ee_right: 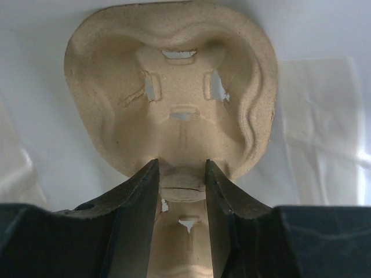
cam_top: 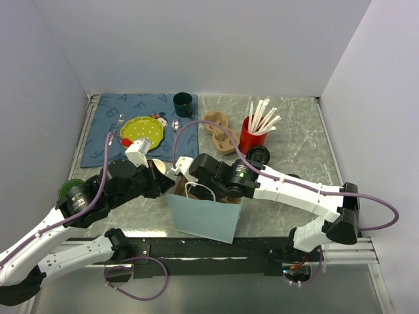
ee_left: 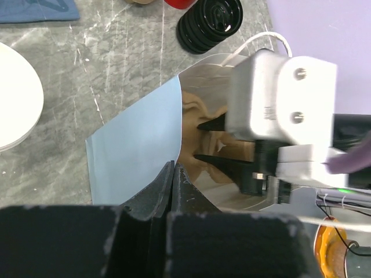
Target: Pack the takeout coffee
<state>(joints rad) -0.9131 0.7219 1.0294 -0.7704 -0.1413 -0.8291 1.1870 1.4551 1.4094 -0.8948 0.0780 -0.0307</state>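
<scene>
The takeout coffee with its black lid does not show in any view. A light blue paper bag stands open at the table's near edge. My left gripper is shut on the bag's left rim and holds the mouth open. My right gripper reaches down into the bag, and its black fingers show in the left wrist view. It is shut on the middle ridge of a beige pulp cup carrier, which lies against the bag's white inside.
A round white stack stands just left of the bag, partly behind my left arm. A stack of black lids, a red cup of white sticks, more pulp carriers, a green mug and a yellow-green plate on a blue cloth lie behind.
</scene>
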